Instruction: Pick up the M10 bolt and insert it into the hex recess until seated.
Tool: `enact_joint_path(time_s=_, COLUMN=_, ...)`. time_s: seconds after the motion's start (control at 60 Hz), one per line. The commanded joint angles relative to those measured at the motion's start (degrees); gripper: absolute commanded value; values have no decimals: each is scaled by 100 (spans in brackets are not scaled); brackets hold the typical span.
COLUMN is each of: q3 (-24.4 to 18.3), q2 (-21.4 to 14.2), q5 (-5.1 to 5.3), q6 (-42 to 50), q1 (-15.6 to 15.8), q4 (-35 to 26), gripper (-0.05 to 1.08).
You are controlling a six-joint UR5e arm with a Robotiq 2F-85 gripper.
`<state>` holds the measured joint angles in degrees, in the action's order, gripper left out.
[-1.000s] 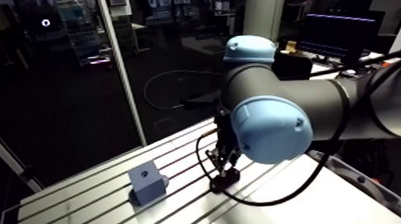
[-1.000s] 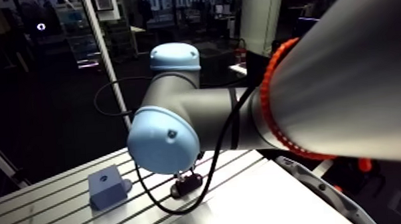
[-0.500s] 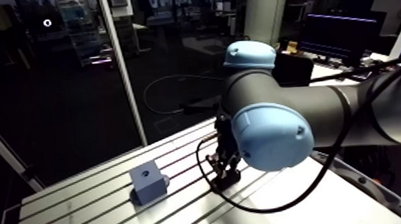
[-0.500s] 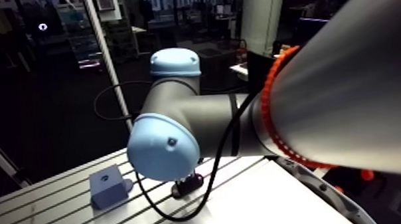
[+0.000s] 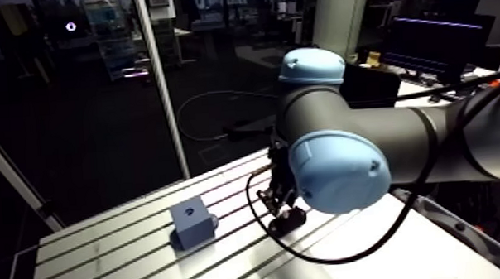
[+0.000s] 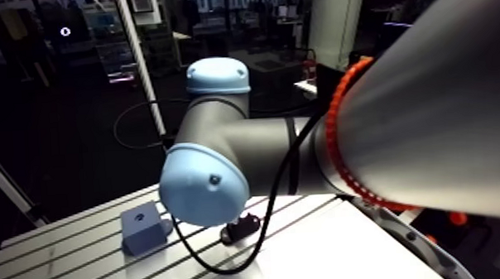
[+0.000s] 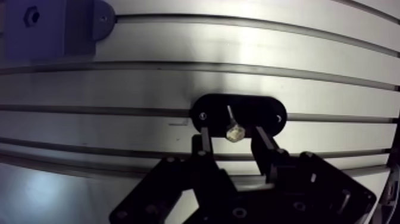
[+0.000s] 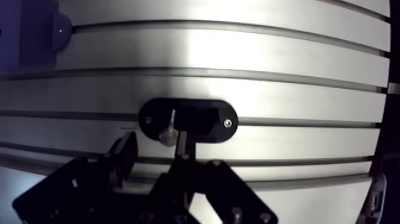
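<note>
Straddles the M10 bolt with fingers spread open; head centred between them, shank toward 12 o'clock, on black holder.

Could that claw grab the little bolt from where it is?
Probably yes: the gripper hangs open with a finger on each side of the bolt, which stands in its black holder, and nothing stands between.

The arm is dark grey and tubular with rounded light-blue joint caps, the nearer dotted at 3 o'clock; the black angular pincer carries small screws
</note>
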<state>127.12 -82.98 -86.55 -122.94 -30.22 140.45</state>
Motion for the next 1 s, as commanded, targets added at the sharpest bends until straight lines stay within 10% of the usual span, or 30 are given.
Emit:
enact_joint_path(time_s=0.017, q3=2, q2=6, q5=1, q6=-42, q1=6, q4=58, gripper=52)
enact_joint_path(time_s=1.0, q3=37, q2=110, q5=-15, q6=-104, q1=-20, q4=83, gripper=52)
